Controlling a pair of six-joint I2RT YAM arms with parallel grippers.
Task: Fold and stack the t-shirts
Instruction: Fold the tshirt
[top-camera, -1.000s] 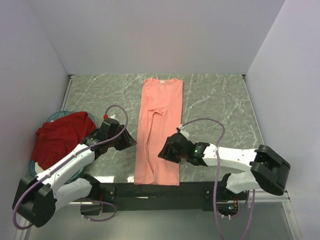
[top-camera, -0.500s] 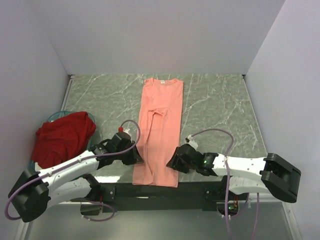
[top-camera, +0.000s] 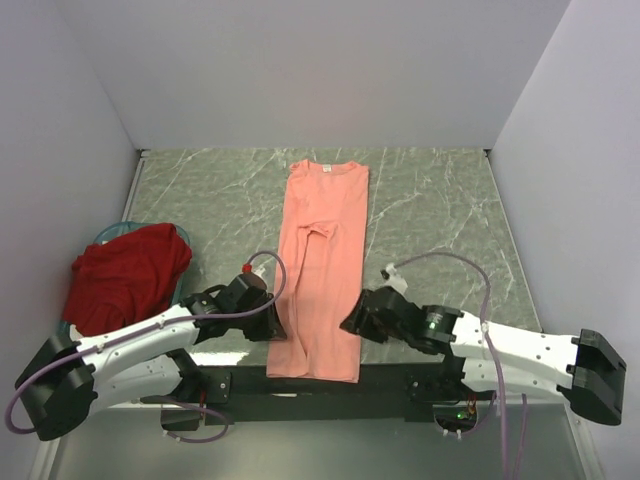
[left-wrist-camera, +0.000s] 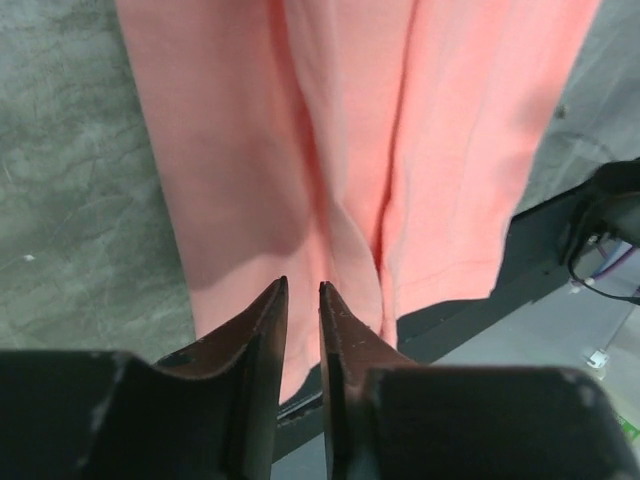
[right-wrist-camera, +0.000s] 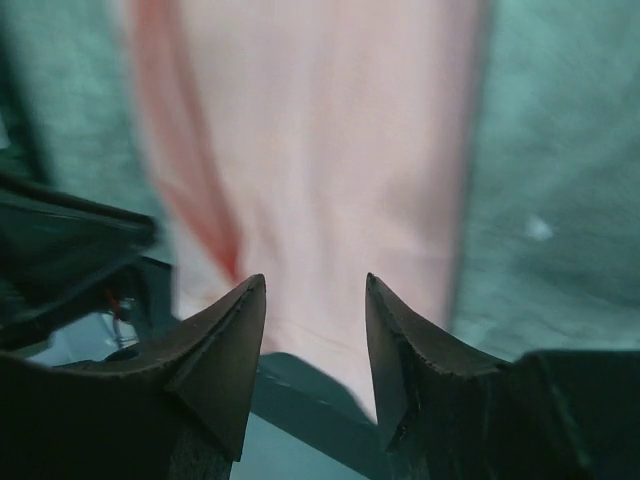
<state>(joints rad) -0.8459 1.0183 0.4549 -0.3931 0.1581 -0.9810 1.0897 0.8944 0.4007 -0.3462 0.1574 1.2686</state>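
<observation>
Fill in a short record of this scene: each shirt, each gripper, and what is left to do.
salmon-pink t-shirt: folded lengthwise into a narrow strip, collar far, hem at the near edge of the table
dark red t-shirt: bunched on the teal basket, left side
left gripper: jaws narrowly apart at the hem
right gripper: jaws open above the hem
left to do: cross fold; dark red t-shirt; stacking

Two t-shirts (top-camera: 322, 260) (top-camera: 125, 275), one basket (top-camera: 108, 233), two claws (top-camera: 276, 326) (top-camera: 350, 320)

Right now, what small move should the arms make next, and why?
Probably reach with the right arm to the folded sleeve in the upper middle of the pink t-shirt: the left fingers and right fingers hover by its two near corners, and it lies flat, folded lengthwise only.
</observation>
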